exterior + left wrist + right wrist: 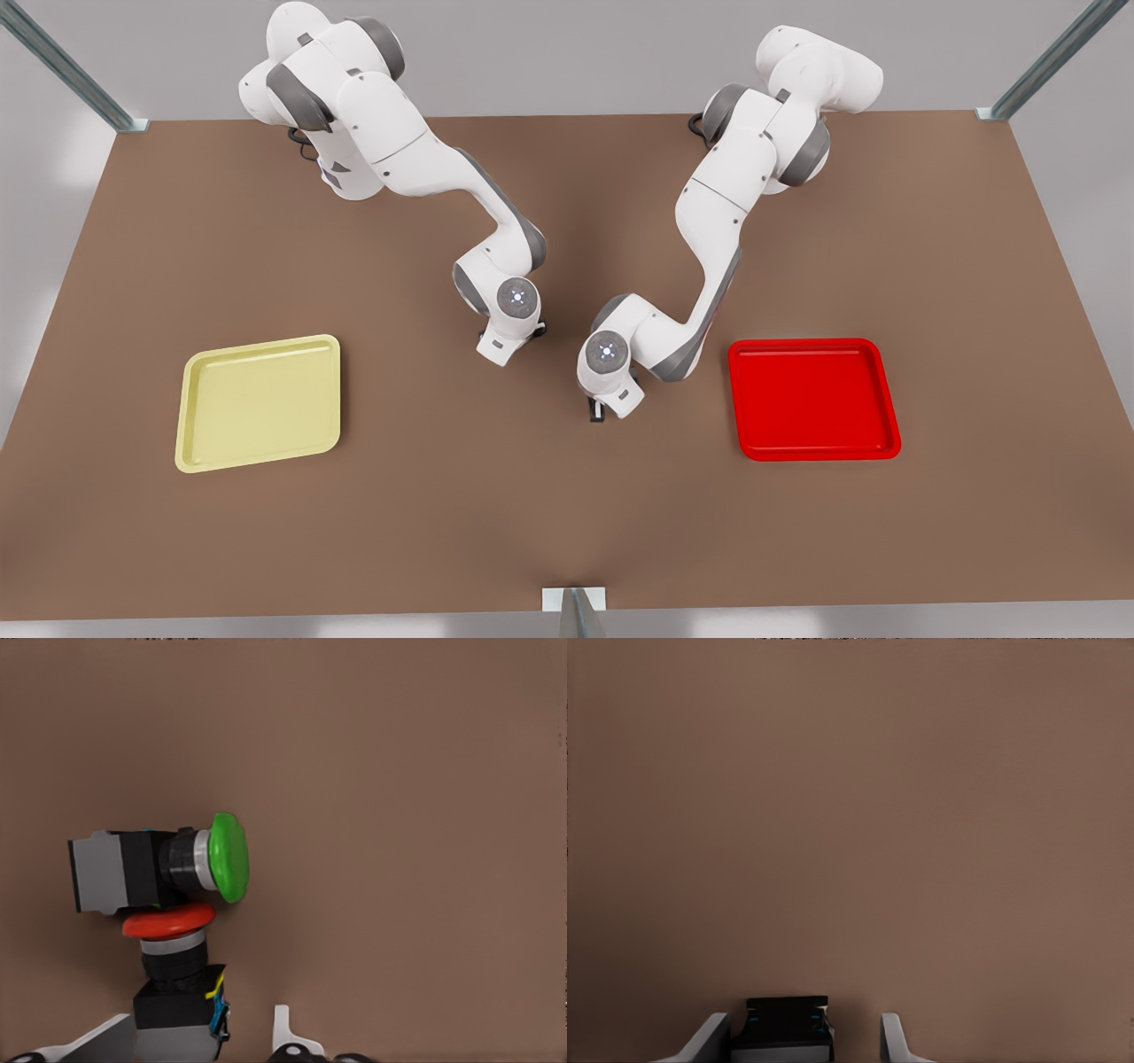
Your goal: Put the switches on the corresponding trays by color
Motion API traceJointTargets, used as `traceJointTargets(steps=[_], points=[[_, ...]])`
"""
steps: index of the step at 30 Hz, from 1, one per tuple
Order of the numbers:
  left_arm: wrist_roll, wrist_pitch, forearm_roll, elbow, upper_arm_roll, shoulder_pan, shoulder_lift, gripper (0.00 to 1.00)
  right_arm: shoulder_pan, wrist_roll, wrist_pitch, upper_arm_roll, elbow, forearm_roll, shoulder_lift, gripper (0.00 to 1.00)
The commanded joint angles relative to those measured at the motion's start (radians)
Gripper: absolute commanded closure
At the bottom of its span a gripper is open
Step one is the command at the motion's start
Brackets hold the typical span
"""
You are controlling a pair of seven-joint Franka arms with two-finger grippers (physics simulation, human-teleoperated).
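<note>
In the front view you see the brown counter (567,532) with the pale yellow tray (199,443) on the front view's left and the red tray (886,425) on the front view's right. Both trays lie flat and well apart. Two white arms reach down to the counter between the trays. I cannot tell here which arm is left and which is right.

In the left wrist view, the left tool (202,1017) has its fingers (285,1032) spread. The dark body of the red-capped switch (168,923) lies on the counter between them, with a gap on one side. Its red cap touches the green-capped switch (226,857), which lies on its side just beyond it.

In the right wrist view, the right tool (803,1019) is also spread. A dark switch body (784,1020) sits between its fingers, close to one finger and apart from the other. You cannot tell its cap colour here.
</note>
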Motion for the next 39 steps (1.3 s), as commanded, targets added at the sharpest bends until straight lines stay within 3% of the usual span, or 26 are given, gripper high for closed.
traceJointTargets(steps=[1, 3, 9, 11, 13, 16, 22, 24, 29, 33, 34, 35, 36, 39], points=[[0.111, -0.001, 0.0, 0.0, 0.001, 0.001, -0.002, 0.33, 0.0, -0.132, -0.002, 0.0, 0.001, 0.001, -0.001, 0.32], [0.108, -0.001, -0.001, 0.0, 0.001, 0.001, -0.002, 0.44, 0.0, -0.134, -0.002, 0.0, 0.001, 0.001, -0.001, 0.39], [0.099, -0.001, -0.001, -0.001, 0.001, 0.002, 0.001, 0.45, -0.005, -0.158, -0.002, 0.0, 0.0, 0.001, 0.004, 0.49], [0.098, -0.001, -0.003, 0.0, 0.001, 0.002, 0.001, 0.52, -0.005, -0.158, -0.002, 0.0, 0.0, 0.001, 0.004, 0.55], [0.098, -0.001, -0.003, 0.0, 0.001, 0.002, 0.0, 0.52, -0.011, -0.16, -0.012, 0.001, 0.0, 0.001, 0.002, 0.56], [0.096, -0.021, -0.008, 0.0, -0.001, 0.012, -0.01, 0.52, -0.015, -0.163, -0.018, 0.001, 0.0, 0.001, 0.002, 0.65], [0.143, -0.427, -0.012, -0.001, 0.035, 0.038, -0.188, 0.52, -0.041, -0.177, -0.051, 0.018, 0.003, 0.003, -0.004, 0.67], [0.329, -0.489, 0.022, -0.084, 0.117, 0.084, -0.261, 0.52, -0.045, -0.183, -0.054, 0.018, 0.006, 0.003, -0.005, 0.67], [0.799, -0.418, 0.124, -0.507, 0.225, 0.191, -0.527, 0.52, -0.087, -0.209, -0.099, 0.023, 0.01, 0.01, -0.028, 0.67], [0.868, -0.349, 0.192, -0.579, 0.279, 0.197, -0.548, 0.52, -0.224, -0.276, -0.171, 0.021, 0.01, 0.01, -0.085, 0.67], [0.865, -0.312, 0.195, -0.607, 0.285, 0.197, -0.545, 0.51, -0.265, -0.295, -0.183, 0.013, 0.013, 0.009, -0.09, 0.67], [0.862, -0.306, 0.195, -0.605, 0.283, 0.199, -0.54, 0.14, -0.307, -0.302, -0.203, 0.007, 0.026, 0.006, -0.094, 0.67], [0.854, -0.306, 0.195, -0.605, 0.283, 0.197, -0.54, 0.02, -0.341, -0.333, -0.222, -0.014, 0.032, 0.0, -0.102, 0.67], [0.852, -0.307, 0.193, -0.604, 0.283, 0.197, -0.54, 0.0, -0.431, -0.557, -0.226, -0.121, 0.04, 0.0, -0.104, 0.67]])
